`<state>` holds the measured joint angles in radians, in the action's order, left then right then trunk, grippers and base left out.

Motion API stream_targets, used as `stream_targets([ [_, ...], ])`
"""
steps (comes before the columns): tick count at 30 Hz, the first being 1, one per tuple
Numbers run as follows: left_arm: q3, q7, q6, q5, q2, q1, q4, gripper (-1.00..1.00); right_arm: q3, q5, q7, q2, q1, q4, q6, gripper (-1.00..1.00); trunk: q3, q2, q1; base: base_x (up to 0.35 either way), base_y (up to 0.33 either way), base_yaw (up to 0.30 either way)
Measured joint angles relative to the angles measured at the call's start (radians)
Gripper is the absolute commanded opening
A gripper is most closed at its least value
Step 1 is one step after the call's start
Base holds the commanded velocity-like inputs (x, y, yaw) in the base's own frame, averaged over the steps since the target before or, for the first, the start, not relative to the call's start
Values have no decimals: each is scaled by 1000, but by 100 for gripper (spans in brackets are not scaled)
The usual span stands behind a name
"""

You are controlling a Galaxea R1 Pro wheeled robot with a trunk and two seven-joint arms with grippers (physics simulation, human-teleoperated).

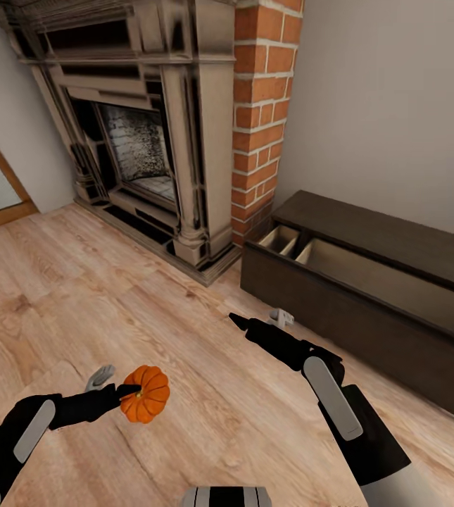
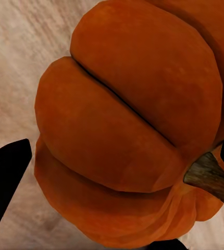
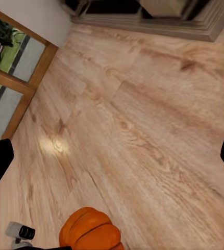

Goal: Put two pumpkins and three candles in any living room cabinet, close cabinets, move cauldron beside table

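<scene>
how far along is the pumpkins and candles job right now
Early. Done: the cabinet has a drawer pulled open, and what shows of its interior looks empty. In hand: the left gripper holds one pumpkin above the floor. Left: stowing it, the other items, closing up, the cauldron.

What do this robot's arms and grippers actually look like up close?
Both arms are matte black with a long pale grey panel set into each forearm. They narrow toward the wrist and end in slim, pointed black fingers: the left gripper and right gripper. Grey fittings sit by the wrists. No cables or markings are visible.
</scene>
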<state>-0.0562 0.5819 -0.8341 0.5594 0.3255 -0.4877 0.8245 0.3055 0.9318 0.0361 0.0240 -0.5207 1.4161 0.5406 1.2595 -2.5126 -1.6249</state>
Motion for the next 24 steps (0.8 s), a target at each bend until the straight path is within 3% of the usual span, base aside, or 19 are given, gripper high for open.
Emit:
stream_targets([
  [9, 0, 1, 0, 1, 1, 0, 0, -100, 0, 1, 0, 0, 0, -1, 0, 100, -35, 2, 4, -21, 0, -278],
  [15, 0, 1, 0, 2, 1, 0, 0, -100, 0, -2, 0, 0, 0, 5, -1, 100, -58, 4, 6, -260, 0, -87],
  [24, 0, 3, -1, 6, 3, 0, 0, -100, -1, 1, 0, 0, 0, 0, 0, 100, -56, 4, 6, -222, 0, -24],
])
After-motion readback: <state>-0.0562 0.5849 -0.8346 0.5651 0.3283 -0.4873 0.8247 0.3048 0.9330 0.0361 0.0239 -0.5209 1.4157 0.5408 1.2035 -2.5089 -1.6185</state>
